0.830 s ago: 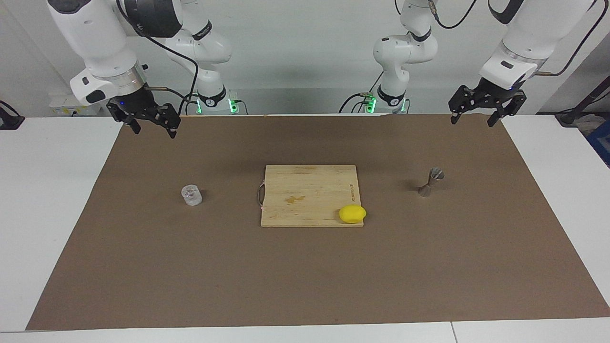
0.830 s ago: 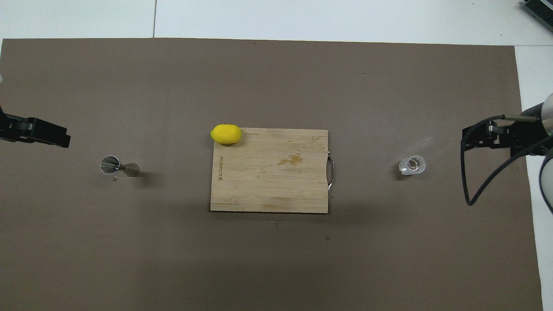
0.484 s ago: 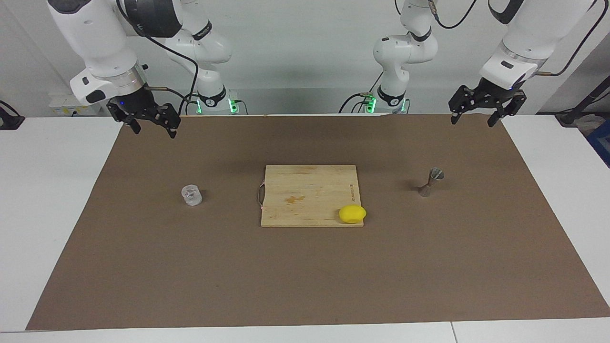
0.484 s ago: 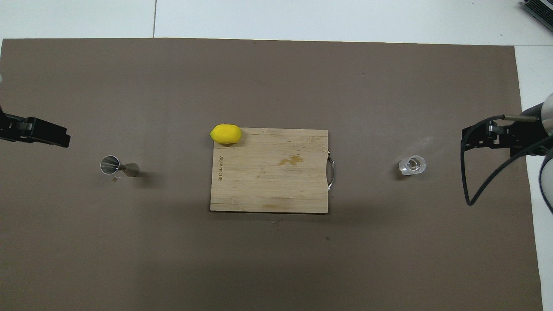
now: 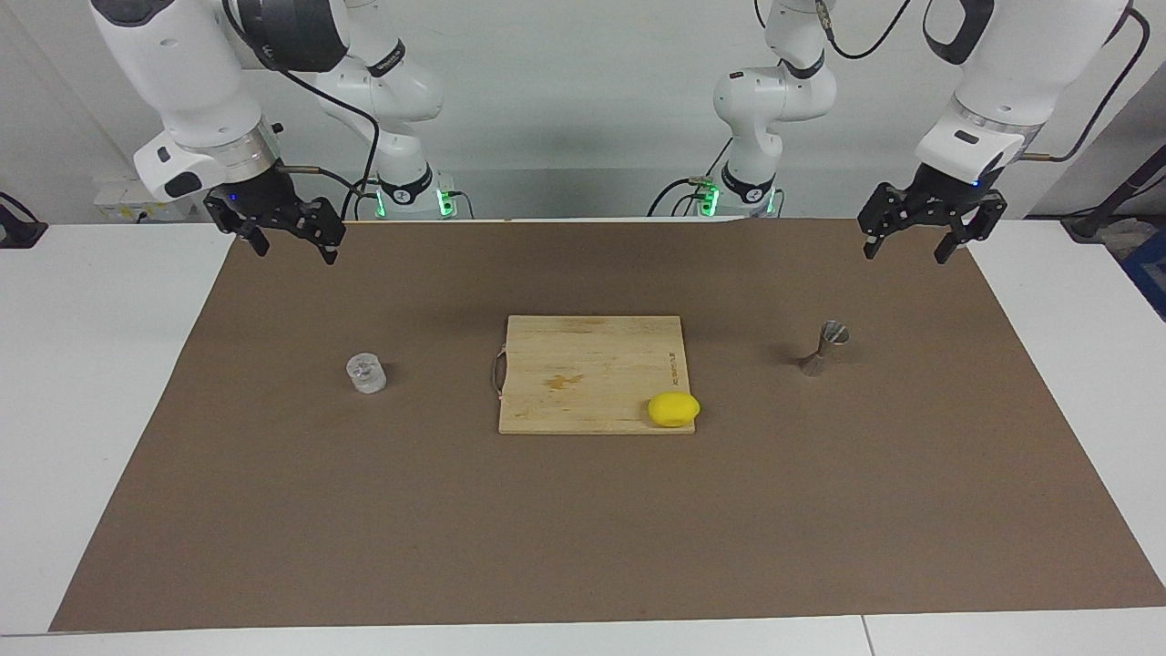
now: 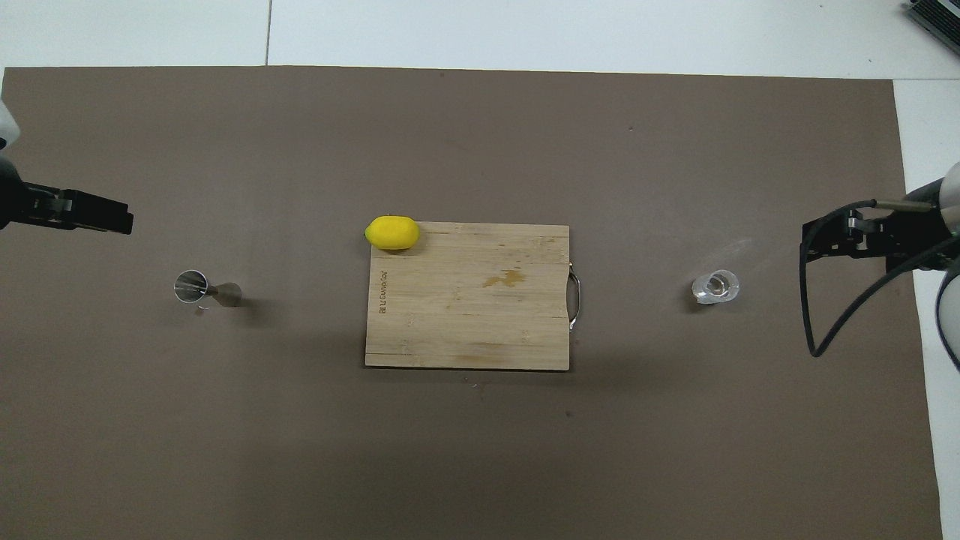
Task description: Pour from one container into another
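The clear squat cup (image 5: 366,373) stands on the brown mat toward the right arm's end, also in the overhead view (image 6: 715,286). The grey metal jigger (image 5: 824,348) stands upright toward the left arm's end, also in the overhead view (image 6: 206,289). My right gripper (image 5: 296,253) is open and empty, raised over the mat's edge near the robots, apart from the cup; it shows in the overhead view (image 6: 847,244). My left gripper (image 5: 905,255) is open and empty, raised over the mat near the jigger; it shows in the overhead view (image 6: 82,216).
A wooden cutting board (image 5: 583,351) lies in the middle of the mat between cup and jigger, also in the overhead view (image 6: 465,330). A yellow lemon (image 5: 674,409) sits at its corner toward the left arm's end, farther from the robots (image 6: 392,232).
My left gripper has shifted a little out over the mat, away from the robots and toward the middle. The right arm, cup and jigger have not moved.
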Robot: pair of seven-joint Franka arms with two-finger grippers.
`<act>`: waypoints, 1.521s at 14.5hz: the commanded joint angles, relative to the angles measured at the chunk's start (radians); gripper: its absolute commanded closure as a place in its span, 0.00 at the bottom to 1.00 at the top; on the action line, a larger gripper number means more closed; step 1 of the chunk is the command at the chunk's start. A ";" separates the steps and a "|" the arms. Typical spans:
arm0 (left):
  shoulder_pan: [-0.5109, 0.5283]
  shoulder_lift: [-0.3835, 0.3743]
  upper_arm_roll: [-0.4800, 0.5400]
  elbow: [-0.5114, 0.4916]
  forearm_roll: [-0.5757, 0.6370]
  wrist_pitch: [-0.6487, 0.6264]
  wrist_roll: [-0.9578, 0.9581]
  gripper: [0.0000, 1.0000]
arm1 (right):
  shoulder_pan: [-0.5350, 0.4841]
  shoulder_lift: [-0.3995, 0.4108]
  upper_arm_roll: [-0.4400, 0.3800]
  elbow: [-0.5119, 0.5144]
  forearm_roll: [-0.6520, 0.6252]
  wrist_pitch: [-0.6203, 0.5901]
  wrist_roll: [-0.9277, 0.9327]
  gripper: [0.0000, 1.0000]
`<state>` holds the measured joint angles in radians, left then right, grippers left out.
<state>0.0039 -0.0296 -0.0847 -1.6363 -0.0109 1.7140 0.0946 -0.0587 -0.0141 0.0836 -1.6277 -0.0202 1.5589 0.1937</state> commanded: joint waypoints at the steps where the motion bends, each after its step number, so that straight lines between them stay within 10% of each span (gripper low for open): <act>1: -0.016 -0.073 0.010 -0.161 0.019 0.140 -0.010 0.00 | -0.010 0.002 0.005 0.006 0.005 -0.013 -0.013 0.00; 22: 0.031 -0.090 0.010 -0.276 -0.004 0.099 -0.282 0.00 | -0.010 0.002 0.005 0.008 0.005 -0.013 -0.013 0.00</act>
<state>0.0427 -0.0936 -0.0782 -1.8535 -0.0027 1.8093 -0.1773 -0.0587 -0.0141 0.0836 -1.6277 -0.0202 1.5589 0.1937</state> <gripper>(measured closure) 0.000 0.000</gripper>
